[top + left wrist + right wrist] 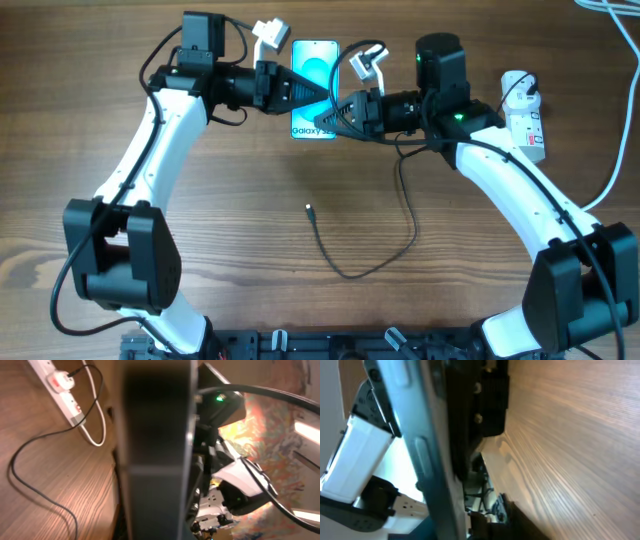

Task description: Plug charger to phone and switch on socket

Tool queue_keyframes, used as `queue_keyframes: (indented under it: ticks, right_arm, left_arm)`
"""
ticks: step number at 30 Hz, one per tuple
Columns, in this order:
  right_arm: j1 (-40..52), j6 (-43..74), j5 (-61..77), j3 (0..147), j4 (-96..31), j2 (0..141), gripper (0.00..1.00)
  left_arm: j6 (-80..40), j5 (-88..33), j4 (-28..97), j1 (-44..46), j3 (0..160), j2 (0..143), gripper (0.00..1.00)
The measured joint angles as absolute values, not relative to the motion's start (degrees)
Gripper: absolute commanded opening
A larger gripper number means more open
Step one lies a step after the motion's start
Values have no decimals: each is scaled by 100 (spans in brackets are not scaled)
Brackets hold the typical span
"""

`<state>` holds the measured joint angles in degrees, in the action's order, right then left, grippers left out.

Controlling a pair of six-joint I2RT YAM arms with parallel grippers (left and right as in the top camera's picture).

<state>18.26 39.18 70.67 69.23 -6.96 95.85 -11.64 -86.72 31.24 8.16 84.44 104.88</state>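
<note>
1. While both arms meet at the phone [316, 75], the connector tip [308, 210] of the charger [350, 275] lies loose on the table [230, 270]. It is out toward the robot's base from the phone's near short end, and well apart from it.
2. Your phone's long axis runs far to near, with the "Galaxy S25" end facing the base. The tip points roughly back up that line.
3. The left gripper [297, 95] sits on the phone's left long edge and looks clamped on it. The right gripper [335, 115] overlaps the near right corner, but you cannot tell whether it pinches. The phone's edge fills both wrist views.
4. Neither gripper is clearly nearer the tip. The cable trails right to the white adapter [517, 90] in the socket [530, 135], so the right arm looks the likelier fetcher.
5. The phone is a thin slab with its screen up and lit blue-green. The cable is thin, dark and limp.
</note>
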Motion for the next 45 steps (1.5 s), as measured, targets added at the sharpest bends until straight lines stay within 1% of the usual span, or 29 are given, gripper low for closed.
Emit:
queue_keyframes:
  ticks: [1,2,5,7,11,12,13,17,21,25,28,29,32,33,34,35,36,37,38,39,40,44,45]
  right_arm:
    - [1809,3909,7043,6923,-703,9585,73]
    - [1793,3927,7008,6917,-703,9585,78]
    - [1778,3892,6976,6912,-773,9585,82]
    - [1778,3778,6954,6912,-1022,9585,84]
    - [1778,3295,6785,6901,-2008,9585,85]
    - [1778,3159,6611,6888,-2460,9585,85]
    - [1778,3107,6541,6879,-2620,9585,85]
    - [1828,2770,5695,6873,-3791,9590,85]
    - [2176,2681,4646,6871,-4451,9590,84]
    - [2834,2668,3684,6871,-4521,9590,86]
    - [3406,2661,3015,6871,-4582,9590,92]
    - [3581,2663,2816,6871,-4611,9590,100]
    - [3990,2521,2410,6871,-4578,9590,100]
    - [4060,2410,2416,6871,-4521,9590,96]
    - [4143,2268,2438,6871,-4484,9590,83]
    - [4213,2143,2443,6871,-4480,9590,68]
    - [4274,2056,2456,6871,-4477,9590,48]
    - [4316,1957,2460,6871,-4475,9590,33]
    - [4331,1916,2453,6871,-4477,9590,25]
    - [4331,1887,2427,6871,-4504,9590,20]
    - [4331,1911,2370,6871,-4554,9590,19]
    - [4331,2029,2071,6871,-4766,9625,19]
    - [4335,2073,2027,6871,-4764,9675,22]
  left_arm:
    - [-1166,-8661,3127,805,8444,10475,4]
    - [-1164,-8611,3138,788,8444,10453,4]
    - [-1162,-8073,3457,725,8455,10407,4]
    - [-1157,-7516,3820,672,8462,10401,4]
    - [-1162,-5793,4858,604,8466,10398,4]
    - [-1162,-5485,5068,602,8466,10398,4]
    - [-1160,-4976,5319,602,8464,10398,4]
    - [-1166,-3999,5905,602,8466,10394,4]
    - [-1236,-3618,6058,602,8466,10392,4]
    - [-1455,-3245,6038,602,8466,10392,4]
    - [-1520,-3144,6042,602,8466,10392,4]
    - [-1540,-3129,6042,602,8466,10392,4]
    - [-1542,-3122,6040,602,8466,10392,4]
    - [-1542,-3114,6040,602,8466,10392,4]
    - [-1542,-3111,6036,602,8466,10392,4]
    - [-1542,-3111,6031,602,8466,10392,4]
    - [-1542,-3111,6027,602,8466,10392,4]
    - [-1542,-3111,6023,602,8466,10392,4]
    - [-1542,-3111,6023,602,8466,10392,4]
    - [-1542,-3111,6023,602,8466,10392,4]
    - [-1542,-3111,6023,602,8466,10392,4]
    - [-1542,-3111,5988,602,8466,10392,4]
    - [-1546,-3109,5933,602,8466,10392,4]
